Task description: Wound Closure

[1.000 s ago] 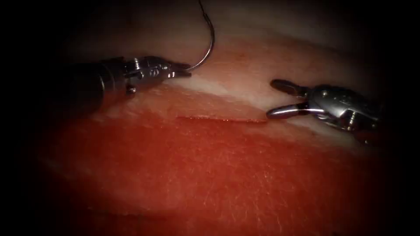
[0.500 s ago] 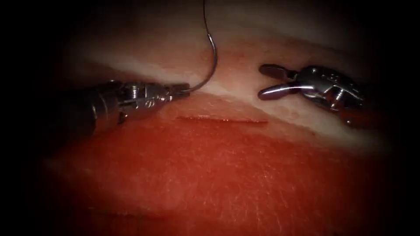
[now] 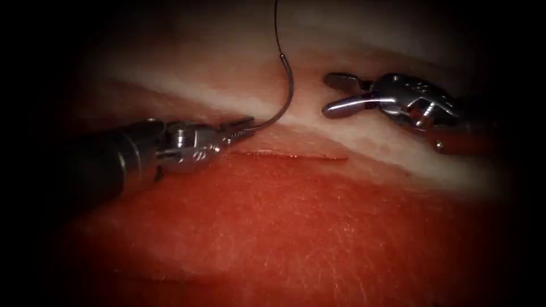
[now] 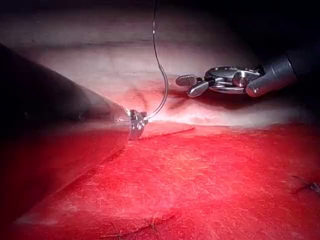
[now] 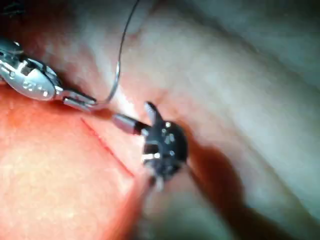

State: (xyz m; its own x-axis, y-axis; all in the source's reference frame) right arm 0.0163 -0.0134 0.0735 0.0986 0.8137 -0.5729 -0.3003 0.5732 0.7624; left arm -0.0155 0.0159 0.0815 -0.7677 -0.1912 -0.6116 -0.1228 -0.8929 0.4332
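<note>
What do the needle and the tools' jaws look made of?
Needle: thin dark metal wire, glinting; held at one end by the shut left tool, clear of the tissue. Right tool, open, empty: polished steel-like metal with bright highlights.

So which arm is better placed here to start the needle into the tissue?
Probably the right, once it takes the needle's thread end. The left tool grips the needle at its point end, free of the tissue, just above the cut's left end. The right tool hangs open, empty, farther off.

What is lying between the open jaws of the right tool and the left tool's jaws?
In the endoscope view, the curved needle, gripped near one end by the left tool, arcs up between it and the right tool, over pale tissue.
</note>
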